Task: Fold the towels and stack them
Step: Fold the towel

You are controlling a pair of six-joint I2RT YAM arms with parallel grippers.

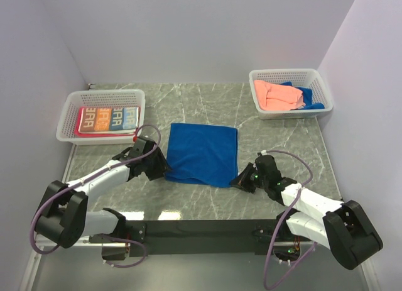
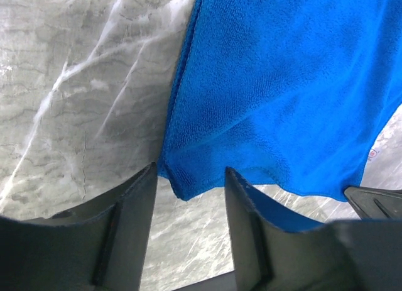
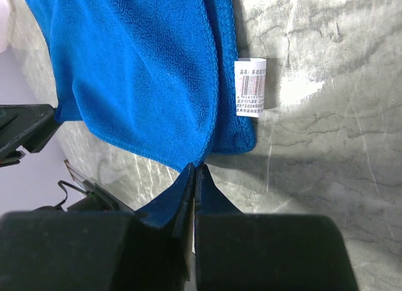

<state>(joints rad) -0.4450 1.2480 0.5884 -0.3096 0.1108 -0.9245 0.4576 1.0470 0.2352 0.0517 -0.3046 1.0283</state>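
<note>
2 white-black arms [image 1: 103, 175], seemingly purple cables [image 1: 148, 126].

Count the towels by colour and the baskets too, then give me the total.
Blue towels: 2, the spread blue towel and the crumpled blue towel
Salmon-peach towel: 1
Printed orange and blue towel: 1
White baskets: 2, the left basket and the right basket
Total: 6
A red edge beneath the printed one may be another towel; cannot tell.

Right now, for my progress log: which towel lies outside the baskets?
The blue towel, spread flat on the table; the lettered towel, peach towel and second blue towel sit in white baskets.
</note>
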